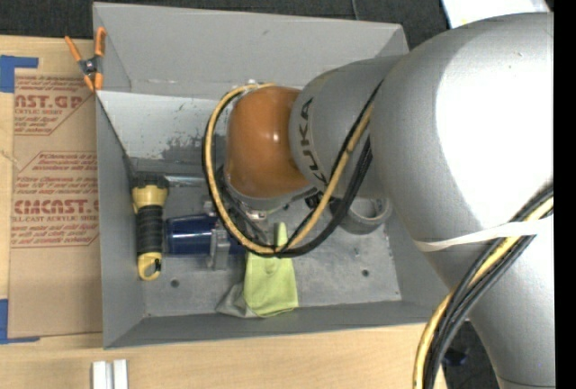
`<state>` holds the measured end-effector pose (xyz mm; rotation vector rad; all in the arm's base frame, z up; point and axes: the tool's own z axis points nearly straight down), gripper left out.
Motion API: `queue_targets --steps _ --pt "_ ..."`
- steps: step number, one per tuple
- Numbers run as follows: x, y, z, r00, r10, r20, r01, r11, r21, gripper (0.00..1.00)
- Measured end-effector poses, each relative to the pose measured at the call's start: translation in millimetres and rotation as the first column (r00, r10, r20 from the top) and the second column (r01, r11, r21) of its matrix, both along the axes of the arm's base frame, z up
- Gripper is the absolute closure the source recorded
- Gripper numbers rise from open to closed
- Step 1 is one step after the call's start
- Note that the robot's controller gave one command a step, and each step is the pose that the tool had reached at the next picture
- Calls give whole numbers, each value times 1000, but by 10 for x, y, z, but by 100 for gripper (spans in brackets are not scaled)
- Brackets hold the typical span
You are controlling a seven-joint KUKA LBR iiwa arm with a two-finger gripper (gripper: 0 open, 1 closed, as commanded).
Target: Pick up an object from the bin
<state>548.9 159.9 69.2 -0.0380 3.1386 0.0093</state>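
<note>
Over the middle of the bin (243, 45) floor the tool (241, 232) is hung low under the orange wrist cover (256, 144), entered from the right, probably steep so the sloped walls are cleared. Whether it is spread or pressed together cannot be told: it is masked by cover and cables. A blue cylinder (187, 236) is laid on its side just left of it, and a yellow-green cloth (270, 284) is crumpled just near of it. A yellow-and-black torch-like piece (148, 230) is lodged along the left wall, and a grey ring (364, 212) at right is half covered by the arm. Nothing is seen pinched, so the pick is judged not yet made
</note>
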Motion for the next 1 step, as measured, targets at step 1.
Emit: queue_targets --steps 1 --pt "-7 -80 1 1000 -20 0 20 1000 2 100"
